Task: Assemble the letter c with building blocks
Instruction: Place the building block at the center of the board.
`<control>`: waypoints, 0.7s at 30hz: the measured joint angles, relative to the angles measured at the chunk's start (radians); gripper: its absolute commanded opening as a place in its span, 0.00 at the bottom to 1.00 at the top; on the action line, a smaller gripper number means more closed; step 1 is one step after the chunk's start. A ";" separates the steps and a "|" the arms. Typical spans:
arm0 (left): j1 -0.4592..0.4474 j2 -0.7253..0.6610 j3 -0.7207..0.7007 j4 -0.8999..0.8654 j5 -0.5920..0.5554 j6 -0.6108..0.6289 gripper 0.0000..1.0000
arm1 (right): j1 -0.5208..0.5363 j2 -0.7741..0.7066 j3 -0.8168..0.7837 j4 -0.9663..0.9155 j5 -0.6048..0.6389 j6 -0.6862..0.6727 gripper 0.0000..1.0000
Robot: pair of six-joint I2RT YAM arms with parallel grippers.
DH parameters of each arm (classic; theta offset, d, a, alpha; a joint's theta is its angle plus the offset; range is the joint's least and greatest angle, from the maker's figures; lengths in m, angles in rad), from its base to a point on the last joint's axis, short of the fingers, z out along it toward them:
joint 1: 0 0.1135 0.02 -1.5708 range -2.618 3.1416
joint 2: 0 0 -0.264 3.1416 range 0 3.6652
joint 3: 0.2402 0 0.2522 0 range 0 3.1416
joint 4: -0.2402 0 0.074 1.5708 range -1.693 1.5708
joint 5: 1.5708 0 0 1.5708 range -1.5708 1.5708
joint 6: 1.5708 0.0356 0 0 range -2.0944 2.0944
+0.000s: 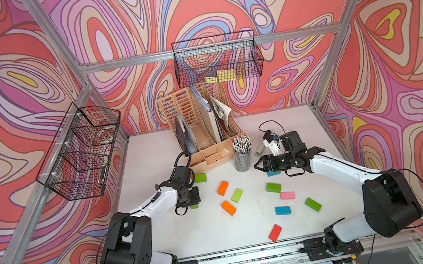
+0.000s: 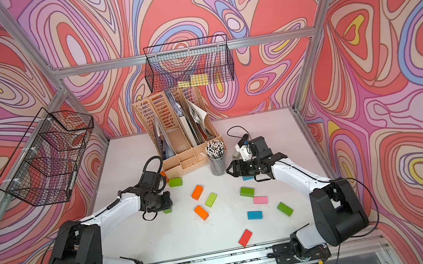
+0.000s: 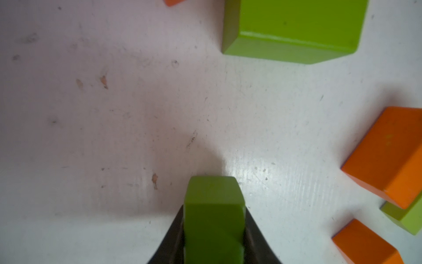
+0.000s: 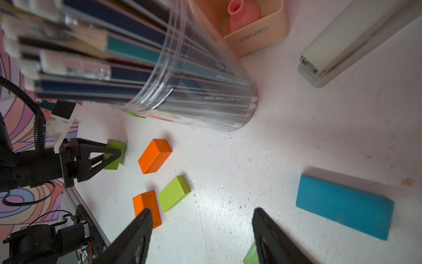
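My left gripper [image 3: 214,219] is shut on a green block [image 3: 213,201], held flat just above the table's left side [image 1: 194,206]. Loose blocks lie around it: green [image 1: 200,178], orange [image 1: 223,188], green [image 1: 237,195] and orange [image 1: 228,208]. Further right lie green [image 1: 273,187], pink [image 1: 287,195], blue [image 1: 282,210], green [image 1: 313,204] and red [image 1: 275,232] blocks. My right gripper [image 4: 202,217] hangs open and empty near the pencil cup. Another blue block [image 4: 344,205] lies flat beside it, partly hidden under the arm in both top views.
A clear pencil cup [image 1: 242,153] stands just left of the right gripper. A beige desk organizer [image 1: 204,128] stands behind it. A stapler [image 4: 347,45] lies at the back right. Wire baskets hang on the left frame [image 1: 80,151] and the back rail [image 1: 218,59].
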 measured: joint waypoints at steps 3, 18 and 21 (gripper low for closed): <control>-0.005 0.001 -0.008 0.000 -0.003 0.000 0.26 | 0.000 -0.002 0.000 0.000 -0.002 0.002 0.73; -0.032 0.018 -0.008 0.012 -0.024 0.000 0.53 | 0.000 -0.006 -0.013 0.005 -0.004 0.003 0.75; -0.038 0.016 -0.006 0.011 -0.029 0.000 0.58 | 0.000 -0.006 -0.013 0.006 -0.004 0.003 0.75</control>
